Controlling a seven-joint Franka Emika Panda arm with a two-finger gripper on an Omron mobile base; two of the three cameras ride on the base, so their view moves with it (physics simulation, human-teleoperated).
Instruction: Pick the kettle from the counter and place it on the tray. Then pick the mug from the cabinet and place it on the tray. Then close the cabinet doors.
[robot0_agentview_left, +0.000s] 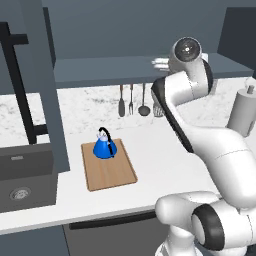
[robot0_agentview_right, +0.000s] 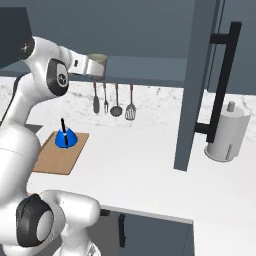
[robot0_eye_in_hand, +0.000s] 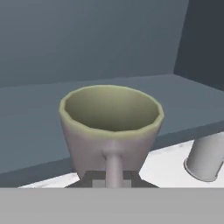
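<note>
The blue kettle (robot0_agentview_left: 105, 146) is seen sitting on the wooden tray (robot0_agentview_left: 111, 172) on the white bench (robot0_agentview_left: 160, 165), near the tray's 12 o'clock end. The mug (robot0_eye_in_hand: 111, 131) is seen upright at the shelf edge of the cabinet (robot0_eye_in_hand: 39, 127), its handle at 6 o'clock in the hand view. The hand (robot0_eye_in_hand: 113, 178) is pressed onto that handle.
</note>
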